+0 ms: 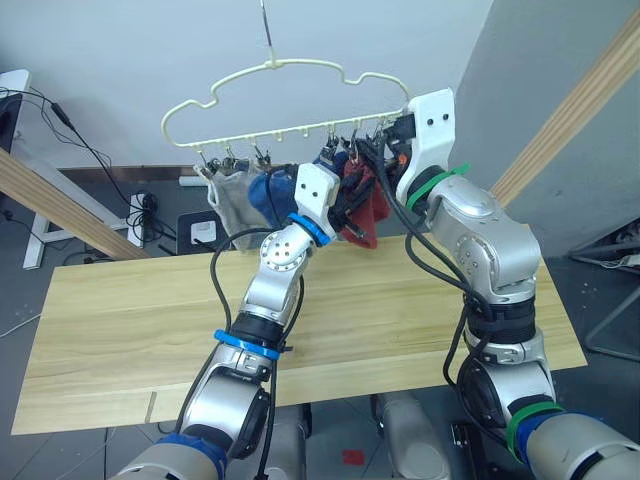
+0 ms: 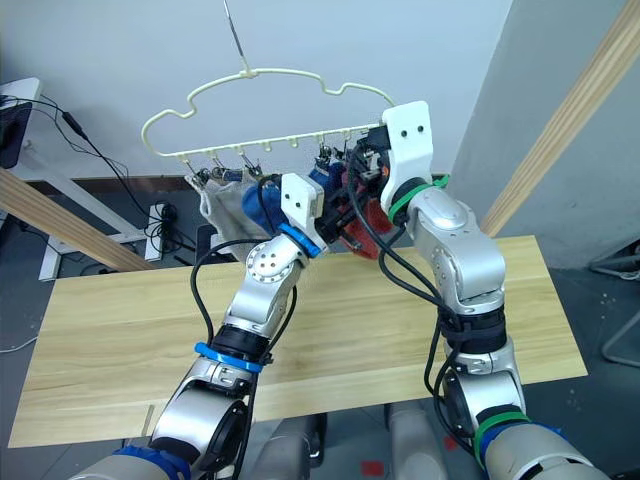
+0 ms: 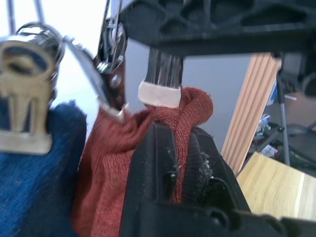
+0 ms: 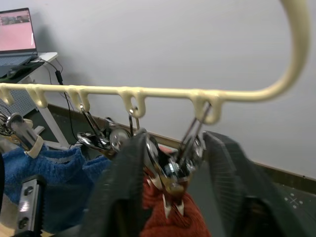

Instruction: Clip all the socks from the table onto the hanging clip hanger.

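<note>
Left gripper (image 3: 185, 163) pinches the rust-red sock (image 3: 106, 163); right gripper (image 4: 173, 182) squeezes a clip (image 4: 170, 180) beneath the hanger (image 1: 290, 65).

One cloud-shaped clip hanger (image 1: 285, 100) is hanging above one wooden table (image 1: 120, 330), carrying grey socks (image 1: 228, 200), blue socks (image 1: 272, 195) and rust-red socks (image 1: 368, 205); exact sock totals cannot be told.

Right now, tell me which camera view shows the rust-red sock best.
The left wrist view: the rust-red sock sits close up, bunched between the left gripper fingers under a metal clip. The right wrist view catches its top edge below the clip between the right gripper fingers. The eye views show it half hidden behind both grippers.
</note>
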Controlling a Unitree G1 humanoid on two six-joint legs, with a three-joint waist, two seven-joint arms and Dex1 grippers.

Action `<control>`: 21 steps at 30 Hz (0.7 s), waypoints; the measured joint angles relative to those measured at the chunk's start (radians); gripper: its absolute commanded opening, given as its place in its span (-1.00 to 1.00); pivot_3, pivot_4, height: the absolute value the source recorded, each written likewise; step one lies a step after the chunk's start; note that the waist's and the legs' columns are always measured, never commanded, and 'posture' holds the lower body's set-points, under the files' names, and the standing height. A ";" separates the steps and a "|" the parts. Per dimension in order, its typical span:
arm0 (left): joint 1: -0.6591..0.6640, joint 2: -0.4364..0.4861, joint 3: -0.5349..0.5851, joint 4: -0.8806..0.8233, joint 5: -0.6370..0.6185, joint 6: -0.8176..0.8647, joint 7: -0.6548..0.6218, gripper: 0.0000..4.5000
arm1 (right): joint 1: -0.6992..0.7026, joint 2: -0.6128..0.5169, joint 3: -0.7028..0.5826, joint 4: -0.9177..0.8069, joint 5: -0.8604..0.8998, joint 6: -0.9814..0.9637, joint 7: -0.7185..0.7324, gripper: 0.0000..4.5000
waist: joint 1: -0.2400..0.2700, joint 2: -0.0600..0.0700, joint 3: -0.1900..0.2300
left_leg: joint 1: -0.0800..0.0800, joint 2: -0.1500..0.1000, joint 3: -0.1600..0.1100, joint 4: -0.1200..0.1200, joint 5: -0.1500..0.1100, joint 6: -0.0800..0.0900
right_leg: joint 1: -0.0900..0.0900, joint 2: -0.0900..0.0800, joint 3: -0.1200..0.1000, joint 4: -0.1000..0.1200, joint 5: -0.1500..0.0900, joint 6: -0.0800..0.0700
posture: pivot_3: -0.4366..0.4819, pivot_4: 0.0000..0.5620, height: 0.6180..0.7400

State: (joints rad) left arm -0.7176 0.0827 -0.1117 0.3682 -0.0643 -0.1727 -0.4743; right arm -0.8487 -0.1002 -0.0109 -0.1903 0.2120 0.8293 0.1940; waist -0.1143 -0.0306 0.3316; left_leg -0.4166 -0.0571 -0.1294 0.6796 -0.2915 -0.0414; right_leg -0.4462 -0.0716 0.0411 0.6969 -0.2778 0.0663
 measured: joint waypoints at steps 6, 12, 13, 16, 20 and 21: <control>0.054 0.029 -0.016 -0.088 -0.033 0.074 -0.080 0.36 | 0.008 -0.020 -0.032 -0.039 0.038 0.040 0.003 1.00 | 0.000 0.000 0.000 | 0.000 0.000 0.000 0.000 0.000 0.000 | 0.000 0.000 0.000 0.000 0.000 0.000 | -0.33 0.28 1.00; 0.184 0.181 0.011 -0.277 -0.103 0.243 -0.185 0.47 | 0.075 -0.138 -0.077 -0.170 0.125 0.109 0.085 1.00 | 0.000 0.000 0.000 | 0.000 0.001 0.000 -0.001 0.000 0.000 | 0.000 0.000 0.000 0.000 0.000 0.000 | -0.29 0.25 1.00; 0.204 0.208 0.017 -0.316 -0.119 0.272 -0.199 0.47 | 0.088 -0.160 -0.078 -0.187 0.133 0.113 0.104 1.00 | 0.001 0.000 0.000 | 0.000 0.001 -0.001 0.000 0.000 0.000 | 0.000 0.000 0.000 0.000 0.000 0.000 | -0.29 0.24 1.00; 0.253 0.282 0.039 -0.423 -0.166 0.356 -0.235 0.47 | 0.119 -0.247 -0.072 -0.211 0.157 0.110 0.171 1.00 | 0.004 0.000 0.000 | 0.000 0.001 -0.001 0.000 0.000 0.000 | 0.001 0.000 0.000 -0.001 0.000 0.000 | -0.27 0.22 1.00; 0.321 0.426 0.107 -0.559 -0.238 0.472 -0.290 0.47 | 0.160 -0.417 -0.027 -0.244 0.163 0.032 0.320 1.00 | 0.005 0.000 0.000 | 0.001 0.001 -0.001 -0.001 0.000 0.000 | 0.001 0.000 -0.001 -0.001 0.000 0.000 | -0.22 0.16 1.00; 0.335 0.453 0.126 -0.579 -0.252 0.491 -0.300 0.47 | 0.168 -0.443 -0.022 -0.248 0.164 0.016 0.349 1.00 | 0.005 0.000 0.000 | 0.001 0.002 -0.001 -0.001 0.000 0.000 | 0.001 0.000 -0.001 -0.001 0.000 0.000 | -0.20 0.13 1.00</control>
State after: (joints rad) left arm -0.3827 0.5354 0.0146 -0.2111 -0.3166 0.3181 -0.7746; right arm -0.6808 -0.5428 -0.0330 -0.4384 0.3758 0.8453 0.5433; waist -0.1091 -0.0305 0.3316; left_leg -0.4160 -0.0555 -0.1301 0.6784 -0.2917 -0.0410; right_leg -0.4454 -0.0716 0.0405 0.6954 -0.2779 0.0663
